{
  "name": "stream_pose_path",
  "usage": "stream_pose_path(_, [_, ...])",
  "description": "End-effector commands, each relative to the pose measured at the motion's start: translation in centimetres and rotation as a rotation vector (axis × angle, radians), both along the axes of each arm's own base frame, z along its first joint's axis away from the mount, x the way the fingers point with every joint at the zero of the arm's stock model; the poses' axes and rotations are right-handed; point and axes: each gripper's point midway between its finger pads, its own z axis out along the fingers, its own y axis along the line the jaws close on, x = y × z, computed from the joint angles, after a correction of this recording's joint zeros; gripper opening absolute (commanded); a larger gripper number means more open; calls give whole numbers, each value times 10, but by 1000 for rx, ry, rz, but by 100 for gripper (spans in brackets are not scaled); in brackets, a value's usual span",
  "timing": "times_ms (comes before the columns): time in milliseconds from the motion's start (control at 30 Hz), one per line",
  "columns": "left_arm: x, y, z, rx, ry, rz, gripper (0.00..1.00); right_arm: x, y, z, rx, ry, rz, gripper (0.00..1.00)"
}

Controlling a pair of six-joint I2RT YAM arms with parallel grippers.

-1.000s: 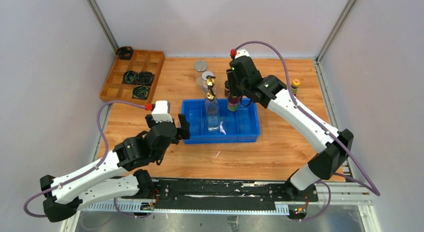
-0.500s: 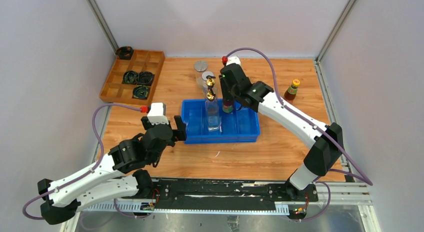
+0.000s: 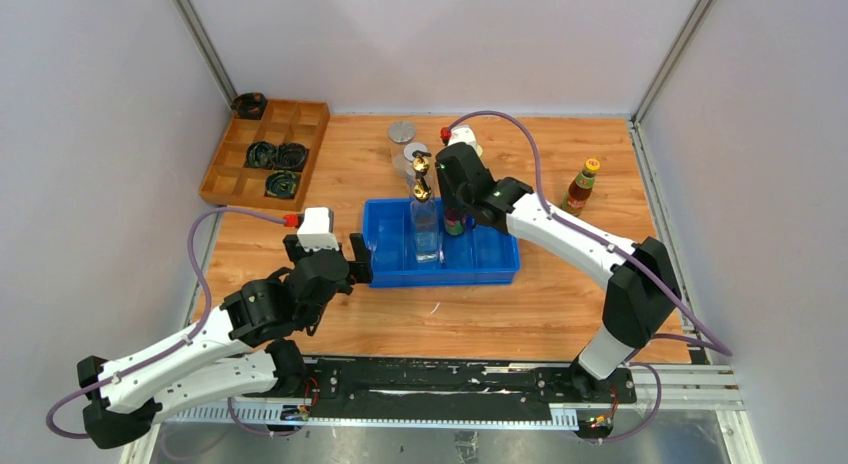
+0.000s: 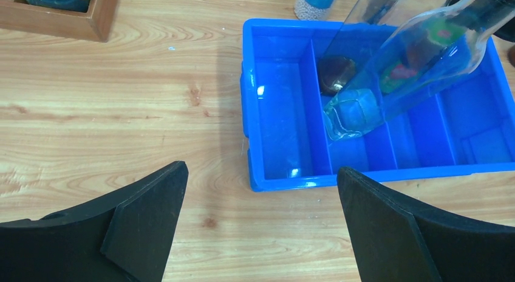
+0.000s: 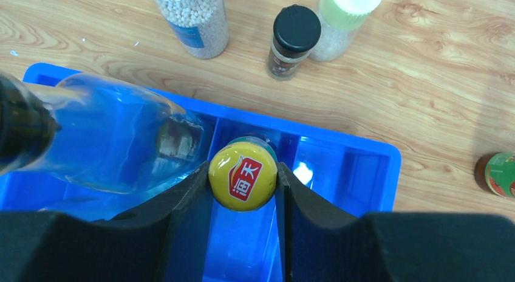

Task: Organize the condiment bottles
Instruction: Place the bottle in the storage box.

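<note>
My right gripper [image 3: 455, 214] is shut on the yellow cap of a dark sauce bottle [image 5: 243, 174], held upright in a middle compartment of the blue bin [image 3: 485, 276]. A tall clear gold-spouted bottle [image 3: 424, 224] stands in the bin just left of it. A second yellow-capped sauce bottle [image 3: 580, 186] stands on the table at the right. Silver-lidded jars [image 3: 403, 132], a black-capped bottle [image 5: 293, 40] and a cream-lidded jar [image 5: 346, 14] stand behind the bin. My left gripper [image 3: 331, 252] is open and empty, just off the bin's front left corner [image 4: 249, 142].
A wooden divided tray [image 3: 312, 134] holding black coiled rings stands at the back left. Grey walls close in the table on the left, back and right. The arm bases and a black rail run along the near edge.
My right gripper has carried the sauce bottle leftward and down into the bin, beside the tall clear bottle. My left arm has shifted slightly and stays open.
</note>
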Motion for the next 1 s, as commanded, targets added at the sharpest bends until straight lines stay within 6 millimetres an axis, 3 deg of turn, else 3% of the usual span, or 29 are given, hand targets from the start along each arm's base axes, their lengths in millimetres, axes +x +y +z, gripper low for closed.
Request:
stream_pose_path(0, [2,6,-2,20,-10,35,100,15,14,21,73,-108,-20,8])
stream_pose_path(233, [3,7,-3,27,-13,39,100,16,16,13,65,-95,-21,10])
stream_pose_path(733, [2,6,-2,11,-12,29,100,5,7,18,72,-84,-22,39])
stream_pose_path(967, [0,4,-4,-1,-3,20,100,-6,-3,14,74,-74,-27,43])
